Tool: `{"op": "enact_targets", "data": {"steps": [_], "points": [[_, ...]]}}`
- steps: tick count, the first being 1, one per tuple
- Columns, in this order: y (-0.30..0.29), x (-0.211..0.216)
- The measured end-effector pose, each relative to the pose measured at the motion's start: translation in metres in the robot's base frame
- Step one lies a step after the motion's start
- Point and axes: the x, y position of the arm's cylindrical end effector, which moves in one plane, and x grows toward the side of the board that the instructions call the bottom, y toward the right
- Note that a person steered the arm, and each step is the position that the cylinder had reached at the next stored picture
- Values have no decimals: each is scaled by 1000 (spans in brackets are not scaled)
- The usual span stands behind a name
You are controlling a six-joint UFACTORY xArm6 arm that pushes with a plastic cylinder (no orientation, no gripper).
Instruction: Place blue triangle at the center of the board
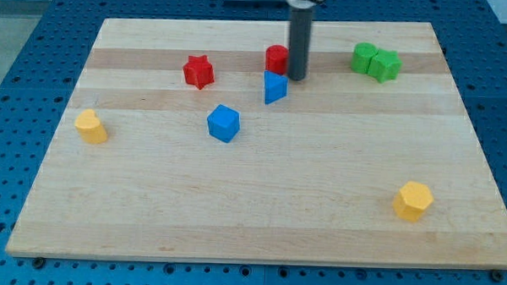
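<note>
The blue triangle lies on the wooden board, a little above the board's middle. My tip is just to the view's right of and slightly above the triangle, close to its upper right corner; I cannot tell whether they touch. The rod comes down from the view's top. A red round block stands right beside the rod on its left, just above the triangle.
A blue cube lies left of and below the triangle. A red star is at upper left. Two green blocks sit at upper right. A yellow block is at the left edge, a yellow hexagon at lower right.
</note>
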Motion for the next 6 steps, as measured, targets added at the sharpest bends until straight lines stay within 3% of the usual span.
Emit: {"op": "enact_targets", "data": {"steps": [1, 3, 5, 6], "points": [[10, -18], [-87, -21], [-15, 2], [-33, 60]]}}
